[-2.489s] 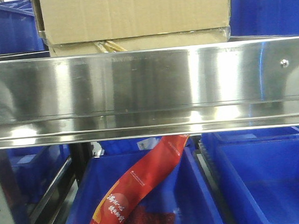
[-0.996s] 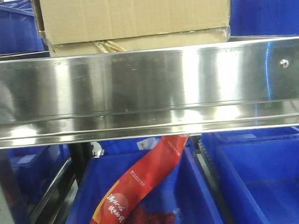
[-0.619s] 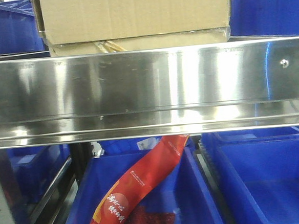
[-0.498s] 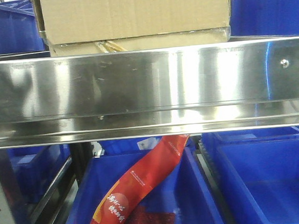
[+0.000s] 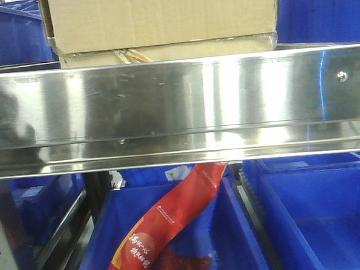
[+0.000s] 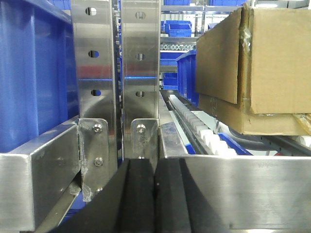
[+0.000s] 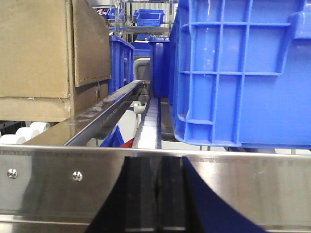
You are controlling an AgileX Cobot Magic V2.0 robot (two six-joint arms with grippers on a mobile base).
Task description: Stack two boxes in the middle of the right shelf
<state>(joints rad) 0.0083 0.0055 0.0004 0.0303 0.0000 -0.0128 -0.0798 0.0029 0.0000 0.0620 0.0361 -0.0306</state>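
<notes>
Blue bins (image 5: 319,11) are flanking the boxes (image 5: 159,19), which we are seeing stacked on the shelf (image 5: 178,104); its mirror-like steel rail is hiding their base. A red packet (image 5: 168,225) is lying in a lower bin. Left end effector (image 6: 155,194) and right end effector (image 7: 156,194) are showing dark fingers pressed together, empty.

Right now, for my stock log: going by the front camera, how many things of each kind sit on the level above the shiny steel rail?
Brown corrugated cardboard boxes: 2, the upper cardboard box stacked on the lower cardboard box
Blue plastic bins: 2, the left blue bin and the right blue bin
Total: 4
</notes>
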